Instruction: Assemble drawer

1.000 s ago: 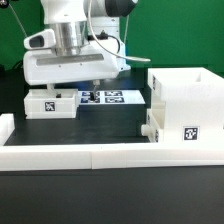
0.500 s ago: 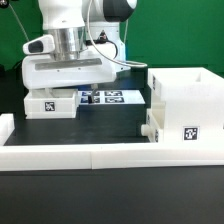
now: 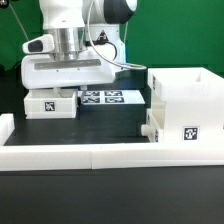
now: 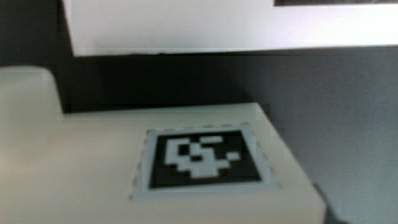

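Claw [image 3: 66, 87] low at a small shallow white plastic tray [image 3: 50, 105].
The smooth, square-tagged tray lies at nine o'clock from the tall white plastic box case [image 3: 186, 100]; the claw's grip is closing.

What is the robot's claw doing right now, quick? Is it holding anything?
Gripper: closing; its fingers are down by the small tray.

The arm [image 3: 63, 22] reaches straight down
Its gripper [image 3: 65, 84] hangs low (it is closing).
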